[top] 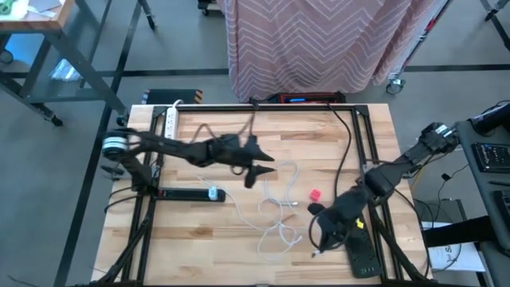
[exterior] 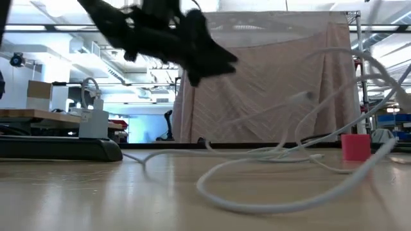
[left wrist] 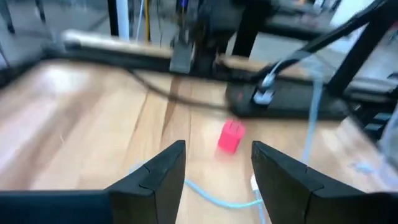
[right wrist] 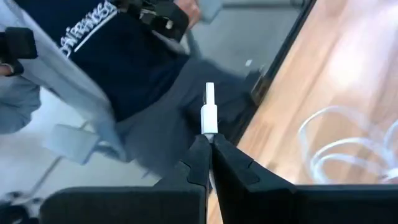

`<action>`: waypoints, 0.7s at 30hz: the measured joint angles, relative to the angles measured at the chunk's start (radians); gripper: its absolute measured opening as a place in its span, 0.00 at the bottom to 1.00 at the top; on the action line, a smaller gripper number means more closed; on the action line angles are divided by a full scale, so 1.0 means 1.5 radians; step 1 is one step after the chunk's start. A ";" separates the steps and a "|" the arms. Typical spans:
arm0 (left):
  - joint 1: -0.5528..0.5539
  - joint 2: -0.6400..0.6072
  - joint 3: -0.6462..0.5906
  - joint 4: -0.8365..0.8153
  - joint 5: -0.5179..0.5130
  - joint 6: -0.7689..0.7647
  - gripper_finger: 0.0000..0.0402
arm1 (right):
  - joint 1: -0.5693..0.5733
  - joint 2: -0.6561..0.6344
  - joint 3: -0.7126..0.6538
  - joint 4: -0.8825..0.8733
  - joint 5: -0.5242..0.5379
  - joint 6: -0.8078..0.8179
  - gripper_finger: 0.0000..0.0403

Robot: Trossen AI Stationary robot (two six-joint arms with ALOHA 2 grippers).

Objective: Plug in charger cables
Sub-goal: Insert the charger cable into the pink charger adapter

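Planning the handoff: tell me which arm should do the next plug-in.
Right. Its claw is shut on a thin white cable connector, near the black power strip. The left claw is open and empty above the table.

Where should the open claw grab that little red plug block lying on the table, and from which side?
Probably across the red plug block's two flat side faces, coming down from above. It sits alone on bare wood, apart from the white cable loops, so the top looks unobstructed. The left gripper is open and points toward it, while the right gripper is shut on a white cable connector.
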 joint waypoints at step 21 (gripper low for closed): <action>-0.082 0.456 0.589 -0.265 0.008 0.263 0.71 | 0.139 -0.001 -0.009 -0.034 0.146 0.156 0.00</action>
